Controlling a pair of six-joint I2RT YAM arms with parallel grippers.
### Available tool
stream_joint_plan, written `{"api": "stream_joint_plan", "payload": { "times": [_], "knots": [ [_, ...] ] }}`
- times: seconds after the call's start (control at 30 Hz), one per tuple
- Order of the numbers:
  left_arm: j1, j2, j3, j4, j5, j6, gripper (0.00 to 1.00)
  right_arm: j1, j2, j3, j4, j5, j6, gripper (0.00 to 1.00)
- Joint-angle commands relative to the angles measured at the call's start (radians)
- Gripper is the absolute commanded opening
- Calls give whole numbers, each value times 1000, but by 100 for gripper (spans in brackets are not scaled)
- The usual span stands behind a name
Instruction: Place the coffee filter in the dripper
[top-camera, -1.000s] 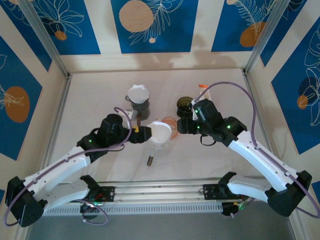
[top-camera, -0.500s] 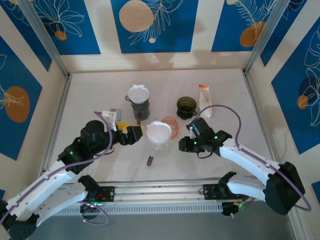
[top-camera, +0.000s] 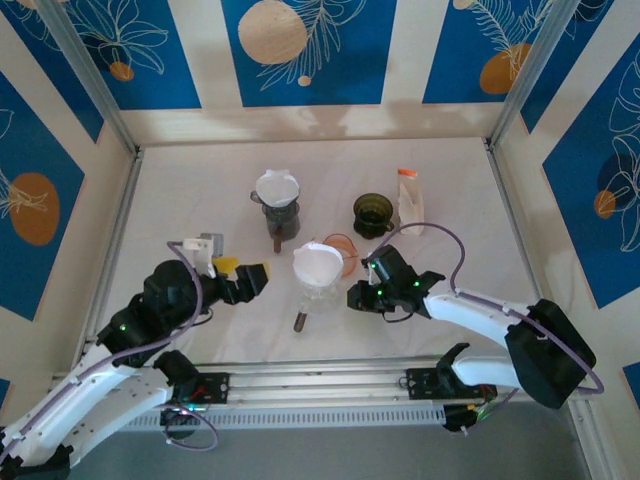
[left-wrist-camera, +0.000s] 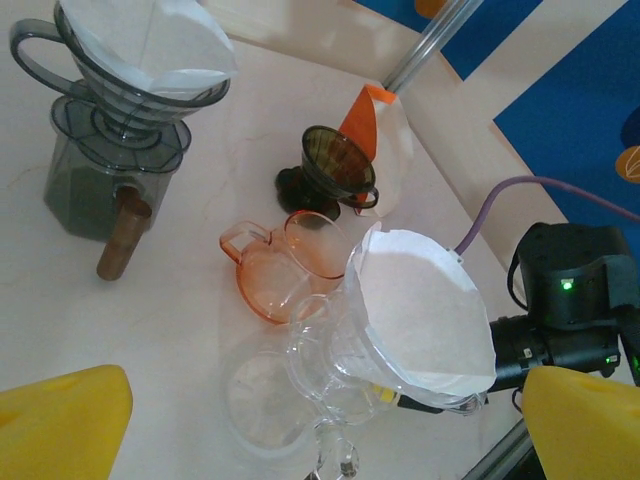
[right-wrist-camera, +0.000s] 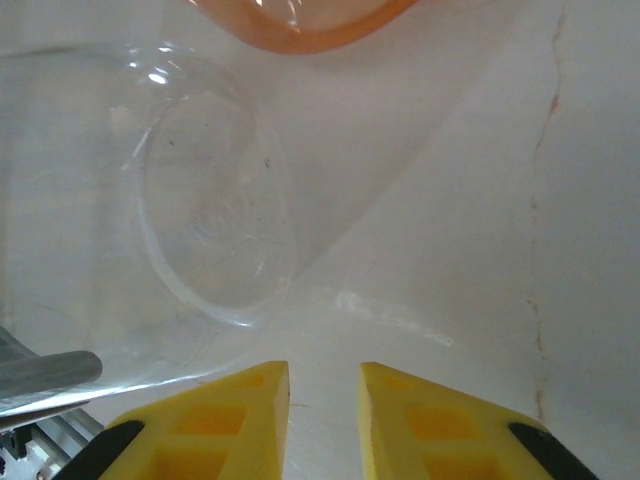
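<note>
Leaves the filter (left-wrist-camera: 420, 310) seated in the dripper (left-wrist-camera: 310, 370) at mid-table. Backs away with left gripper (top-camera: 243, 275) wide open and empty, right gripper (right-wrist-camera: 324, 375) narrowed to a slit, holding nothing. Looks done.

R gripper (right-wrist-camera: 324, 373) jaws w/ narrow gap, empty, near clear dripper (right-wrist-camera: 205, 215); orange cup (right-wrist-camera: 300, 28) at top.

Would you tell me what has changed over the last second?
The left hand backed away from the filter toward the near left, open. The right hand pulled back from the green cup toward the near edge, fingers narrowing. The filter stays in the clear dripper; other items unmoved.
</note>
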Motion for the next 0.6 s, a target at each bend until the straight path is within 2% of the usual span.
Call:
{"api": "stream_joint_plan", "payload": {
  "times": [0.0,0.23,0.57],
  "knots": [
    [11,-6,5,-40,-32,11,100,-3,25,-17,83,-68,25,26],
    [10,-28,18,-60,-49,16,100,10,74,-18,140,-99,19,23],
    [11,-39,25,-81,-58,5,100,72,149,13,194,-74,58,22]
  ]
}}
